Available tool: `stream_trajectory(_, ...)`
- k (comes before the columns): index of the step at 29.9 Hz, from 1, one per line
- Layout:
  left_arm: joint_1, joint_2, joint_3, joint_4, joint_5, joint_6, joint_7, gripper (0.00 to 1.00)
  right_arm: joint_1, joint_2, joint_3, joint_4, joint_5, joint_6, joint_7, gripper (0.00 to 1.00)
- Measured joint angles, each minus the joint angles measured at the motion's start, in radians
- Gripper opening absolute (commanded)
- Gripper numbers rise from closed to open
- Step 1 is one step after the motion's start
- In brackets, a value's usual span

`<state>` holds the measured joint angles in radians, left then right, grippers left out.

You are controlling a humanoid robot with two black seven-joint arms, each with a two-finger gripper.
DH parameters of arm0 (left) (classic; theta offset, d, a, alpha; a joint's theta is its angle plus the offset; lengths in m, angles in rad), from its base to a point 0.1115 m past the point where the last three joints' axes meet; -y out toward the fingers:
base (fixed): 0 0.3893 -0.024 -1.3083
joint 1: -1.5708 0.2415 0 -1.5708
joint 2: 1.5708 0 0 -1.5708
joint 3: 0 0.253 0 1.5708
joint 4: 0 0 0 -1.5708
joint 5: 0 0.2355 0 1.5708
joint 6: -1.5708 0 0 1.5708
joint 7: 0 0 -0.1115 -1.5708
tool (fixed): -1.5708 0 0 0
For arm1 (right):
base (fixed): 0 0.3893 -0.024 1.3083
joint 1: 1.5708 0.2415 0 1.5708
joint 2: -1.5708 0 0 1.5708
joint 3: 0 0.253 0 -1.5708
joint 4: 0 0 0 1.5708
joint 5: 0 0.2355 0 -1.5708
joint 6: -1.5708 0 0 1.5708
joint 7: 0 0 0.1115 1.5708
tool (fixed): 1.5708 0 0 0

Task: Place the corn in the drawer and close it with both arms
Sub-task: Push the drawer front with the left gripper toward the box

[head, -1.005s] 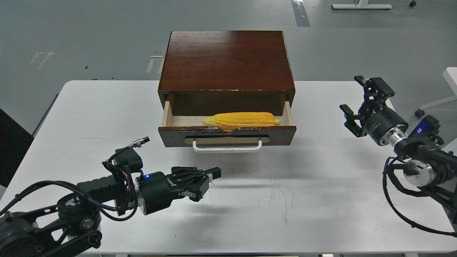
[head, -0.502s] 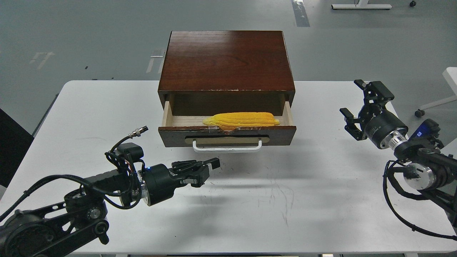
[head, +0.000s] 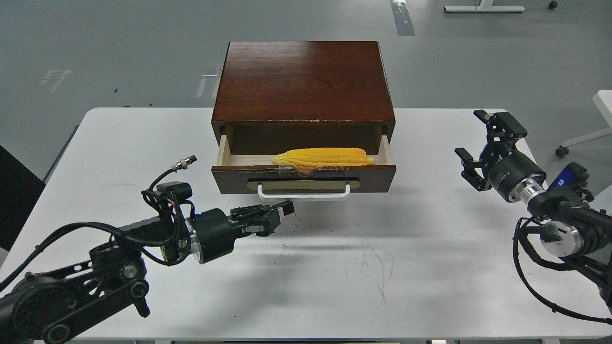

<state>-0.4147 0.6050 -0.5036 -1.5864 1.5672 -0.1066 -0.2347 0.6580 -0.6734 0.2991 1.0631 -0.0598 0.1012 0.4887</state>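
Two arms flank your white, scuffed bench point(head: 334, 267), with grey floor beyond it. Corn point(head: 322, 157) lies in the half-open drawer point(head: 304, 177). Your left pincer point(head: 279, 211) sits closed just before the handle point(head: 303, 193); the right pincer point(head: 478, 138) is spread, holding nothing.

Yellow corn point(head: 322, 157) lying inside open drawer point(head: 304, 177).

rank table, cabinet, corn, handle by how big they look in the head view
1. table
2. cabinet
3. corn and handle: look about equally long, and the drawer front partly hides the corn, so no ranking.
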Motion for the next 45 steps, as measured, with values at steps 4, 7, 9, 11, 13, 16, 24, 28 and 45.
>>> stream_trajectory(4, -0.014, 0.0, 0.0, -0.001, -0.006, -0.011, 0.0, 0.0, 0.0, 0.0, 0.0, 0.0, 0.0, 0.0, 0.0, 0.99)
stream_trajectory(7, -0.032, 0.0, 0.0, 0.007, -0.009, -0.023, 0.0, 0.0, 0.0, 0.0, 0.0, 0.0, 0.0, 0.0, 0.0, 0.99)
stream_trajectory(9, -0.039, -0.001, 0.0, 0.016, -0.018, -0.027, -0.001, 0.0, 0.0, 0.0, 0.0, 0.0, 0.0, 0.0, 0.0, 0.99)
stream_trajectory(11, -0.046, -0.002, 0.0, 0.025, -0.031, -0.028, -0.001, 0.0, 0.0, 0.0, 0.001, 0.0, 0.0, 0.0, 0.0, 0.99)
stream_trajectory(13, -0.052, -0.003, 0.0, 0.037, -0.037, -0.028, -0.002, 0.0, -0.001, 0.0, 0.001, 0.0, 0.0, 0.0, 0.0, 0.99)
stream_trajectory(16, -0.058, -0.004, 0.0, 0.052, -0.041, -0.029, -0.003, 0.0, -0.002, 0.0, 0.001, 0.0, 0.0, 0.0, 0.0, 0.99)
stream_trajectory(24, -0.085, -0.039, -0.001, 0.11, -0.044, -0.029, -0.002, 0.0, -0.008, -0.001, 0.003, 0.003, 0.0, 0.0, 0.0, 0.99)
stream_trajectory(28, -0.103, -0.062, -0.001, 0.136, -0.047, -0.029, -0.001, 0.0, -0.008, -0.002, 0.005, 0.003, 0.0, 0.0, 0.0, 0.99)
stream_trajectory(45, -0.18, -0.093, 0.003, 0.248, -0.104, -0.033, -0.006, 0.0, -0.017, -0.003, 0.011, 0.002, 0.0, 0.0, 0.0, 0.99)
